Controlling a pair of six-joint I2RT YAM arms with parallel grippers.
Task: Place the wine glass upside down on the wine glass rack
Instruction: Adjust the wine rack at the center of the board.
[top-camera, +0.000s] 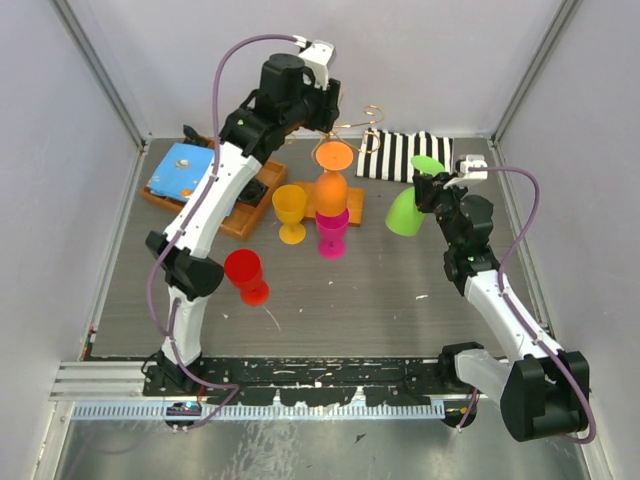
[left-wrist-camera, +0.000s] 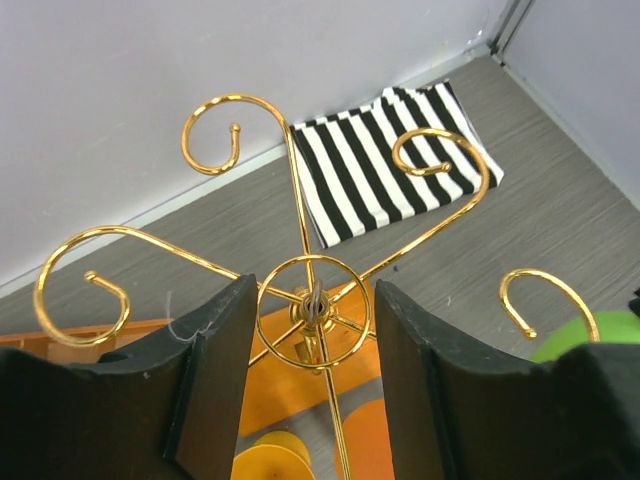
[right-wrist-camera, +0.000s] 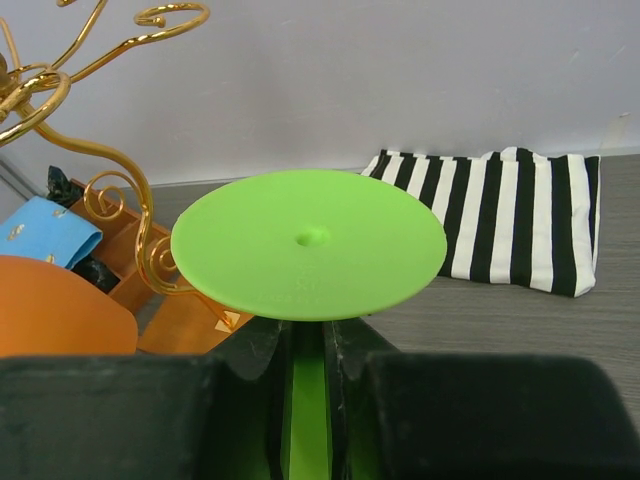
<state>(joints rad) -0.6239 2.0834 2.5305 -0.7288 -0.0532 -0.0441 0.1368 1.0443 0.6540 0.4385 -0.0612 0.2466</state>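
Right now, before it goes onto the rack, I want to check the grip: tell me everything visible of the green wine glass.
The green wine glass is bright lime, opaque and plastic-looking. It has a flat round foot with a small central dimple, a thin stem and a cone-shaped bowl. It is carried inverted and slanted, foot uppermost, right of the rack and apart from it. Only the right pincer, shut on the stem, touches it.
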